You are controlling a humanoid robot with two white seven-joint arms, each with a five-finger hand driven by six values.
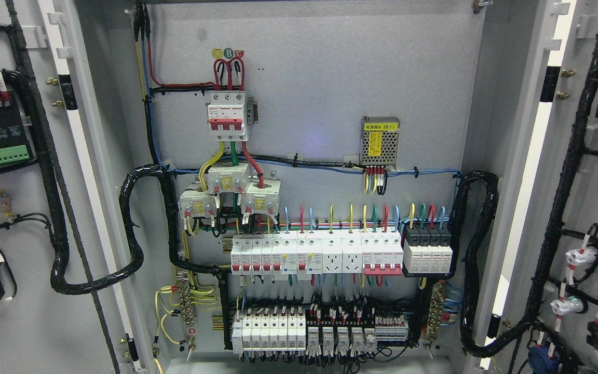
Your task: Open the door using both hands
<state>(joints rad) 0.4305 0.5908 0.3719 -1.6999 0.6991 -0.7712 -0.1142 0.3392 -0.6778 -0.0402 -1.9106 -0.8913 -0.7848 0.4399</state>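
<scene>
Doors (pixel 29 218) wide open, cabinet (pixel 309 156) exposed

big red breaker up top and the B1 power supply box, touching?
Apart. Head view: bare grey back panel separates the red breaker from the power supply box.

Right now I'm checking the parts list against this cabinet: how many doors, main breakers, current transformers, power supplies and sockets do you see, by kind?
Doors, both open: 2
Main breaker: 1
Current transformers: 3
Power supply: 1
Sockets: 2
Total: 9
</scene>
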